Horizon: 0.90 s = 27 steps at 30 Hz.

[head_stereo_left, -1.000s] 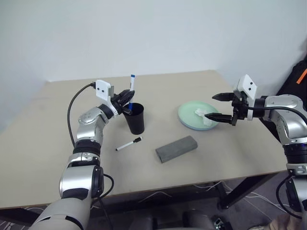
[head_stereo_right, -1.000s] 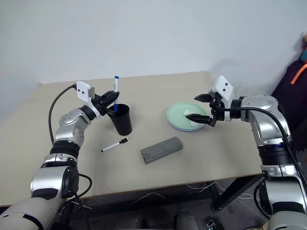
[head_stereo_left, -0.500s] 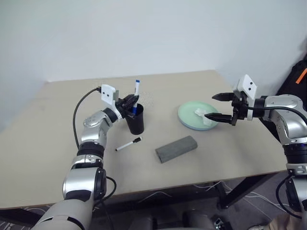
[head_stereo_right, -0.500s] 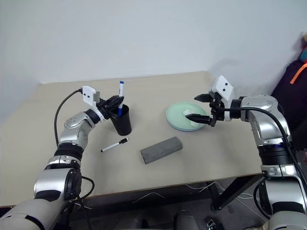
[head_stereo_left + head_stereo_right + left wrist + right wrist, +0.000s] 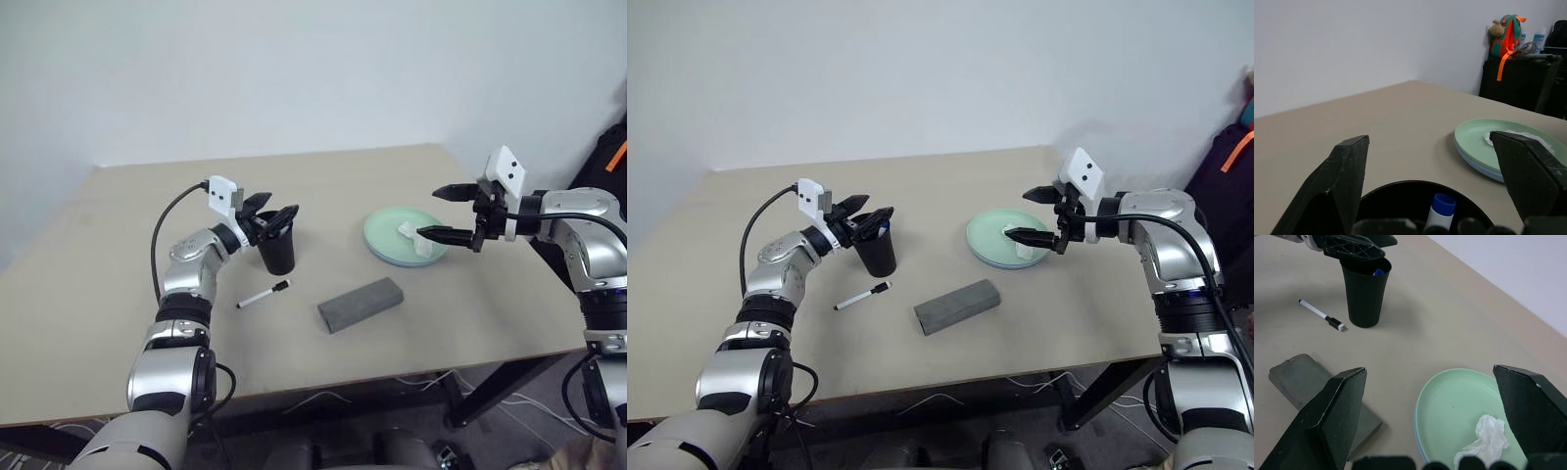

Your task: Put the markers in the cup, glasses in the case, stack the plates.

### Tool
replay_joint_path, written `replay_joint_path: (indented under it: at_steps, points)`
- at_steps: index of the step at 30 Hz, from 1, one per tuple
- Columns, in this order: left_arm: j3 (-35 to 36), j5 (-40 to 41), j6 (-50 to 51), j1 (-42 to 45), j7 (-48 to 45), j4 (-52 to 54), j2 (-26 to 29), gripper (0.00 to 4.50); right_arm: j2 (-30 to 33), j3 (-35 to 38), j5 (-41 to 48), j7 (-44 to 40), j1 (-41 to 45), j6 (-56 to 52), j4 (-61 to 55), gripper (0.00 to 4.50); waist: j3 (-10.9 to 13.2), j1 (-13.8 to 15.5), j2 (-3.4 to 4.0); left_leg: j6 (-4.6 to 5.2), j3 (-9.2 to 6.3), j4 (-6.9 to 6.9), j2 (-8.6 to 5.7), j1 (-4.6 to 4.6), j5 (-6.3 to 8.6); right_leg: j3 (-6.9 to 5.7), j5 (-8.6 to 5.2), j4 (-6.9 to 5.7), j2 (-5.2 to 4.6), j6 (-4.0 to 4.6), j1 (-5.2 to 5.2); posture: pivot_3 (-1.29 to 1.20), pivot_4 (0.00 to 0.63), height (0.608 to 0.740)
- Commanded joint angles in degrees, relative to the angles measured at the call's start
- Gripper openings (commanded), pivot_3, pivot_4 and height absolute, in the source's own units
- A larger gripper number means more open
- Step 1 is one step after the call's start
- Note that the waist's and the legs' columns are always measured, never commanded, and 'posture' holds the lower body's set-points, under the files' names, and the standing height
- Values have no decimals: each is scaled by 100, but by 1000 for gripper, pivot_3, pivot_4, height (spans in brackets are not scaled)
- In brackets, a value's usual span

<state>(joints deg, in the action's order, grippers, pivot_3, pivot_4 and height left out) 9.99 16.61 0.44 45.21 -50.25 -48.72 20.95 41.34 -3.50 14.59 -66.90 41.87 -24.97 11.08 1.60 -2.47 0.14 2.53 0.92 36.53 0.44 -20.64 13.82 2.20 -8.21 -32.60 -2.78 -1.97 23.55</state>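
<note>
My left gripper (image 5: 277, 208) stands open just over the rim of the black cup (image 5: 277, 250). The blue-capped marker (image 5: 1441, 209) stands inside the cup, free of the fingers. On the table in front of the cup lies the black-capped marker (image 5: 263, 295). The grey case (image 5: 361, 304) lies shut at mid-table. At the right, the mint green plate (image 5: 392, 235) rests on the light blue plate (image 5: 1476, 166). Hovering over the plates' right edge, my right gripper (image 5: 430, 212) is open and holds nothing. The glasses are out of view.
A crumpled white tissue (image 5: 411, 238) lies on the green plate. The table's right edge (image 5: 509, 255) runs under my right arm. A dark bag with an orange strap (image 5: 609, 162) stands beyond the table at the right.
My left gripper sank toward the cup, then opened and let go of the blue-capped marker, which dropped into the cup. The right gripper stayed put.
</note>
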Motion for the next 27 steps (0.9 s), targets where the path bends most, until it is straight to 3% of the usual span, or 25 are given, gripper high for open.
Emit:
replay_joint_path:
  at_steps: [1,6,27]
  points:
    - [34,126,227,69,-226,489,202,4006,8,100,70,1,141,49,-37,4500,0,-4,0,0,0,0,0,-1,0,0,0,0,0,0,1,0,0,727]
    - [85,249,554,58,-538,879,425,4006,1,97,67,10,126,56,-46,4500,0,-14,0,0,1,-2,0,-2,0,1,0,1,0,0,3,0,0,727]
    - [68,295,687,2,-514,1029,446,4006,0,97,67,10,126,56,-46,4500,0,-10,0,0,1,-2,1,-1,0,0,0,1,0,0,3,0,0,727]
